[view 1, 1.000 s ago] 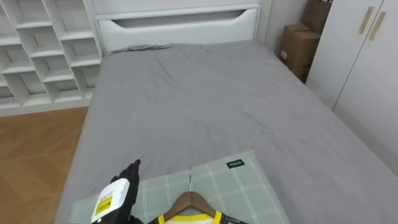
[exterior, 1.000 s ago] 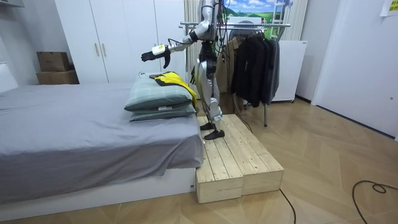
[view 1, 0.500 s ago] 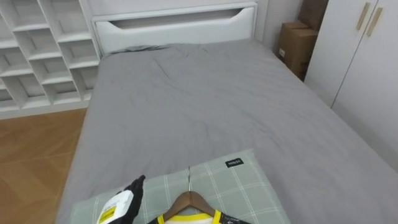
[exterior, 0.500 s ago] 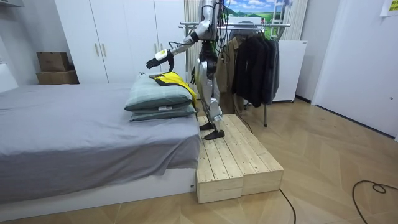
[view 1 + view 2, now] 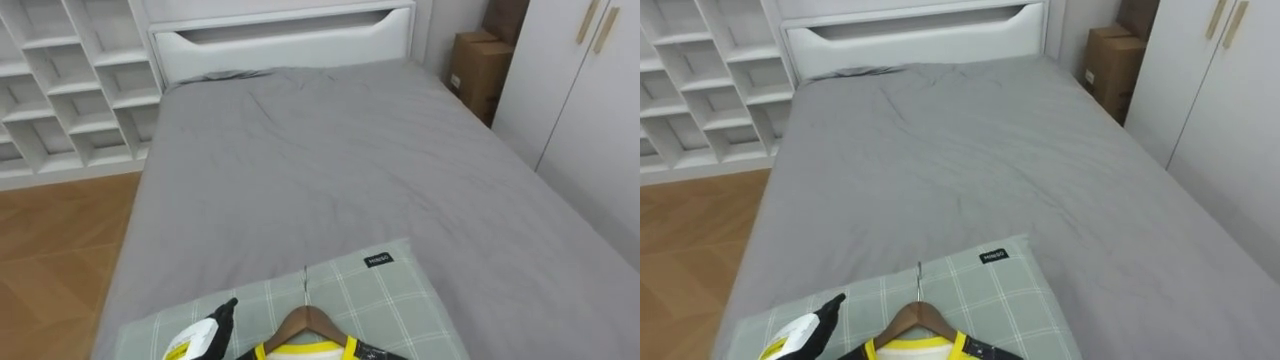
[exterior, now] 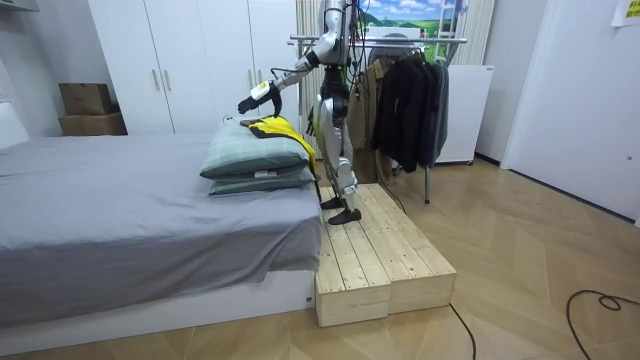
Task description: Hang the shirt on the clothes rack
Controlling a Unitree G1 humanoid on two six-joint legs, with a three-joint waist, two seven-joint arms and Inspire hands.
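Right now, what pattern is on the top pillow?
The soft pillow is pale green with white check lines, clearest in left eye view.

The grey bed (image 5: 330, 170) is stretching wide and flat ahead, leaving open room above it as far as the headboard (image 5: 280, 45). Nearest the robot, the checked pillow (image 5: 390, 300) is rising above the sheet, and the wooden hanger (image 5: 310, 322) with the yellow garment (image 5: 300, 350) is lying on it, just beside the left hand (image 5: 205, 335), which is hovering straight-fingered over the pillow's left part. The shelf unit (image 5: 70, 90) is closing off the left beyond a strip of floor (image 5: 50, 240). The wardrobe (image 5: 590, 110) and cardboard boxes (image 5: 475, 75) are hemming in the right. The clothes rack (image 6: 400, 40), crowded with dark clothes (image 6: 410, 100), is standing close behind the robot.
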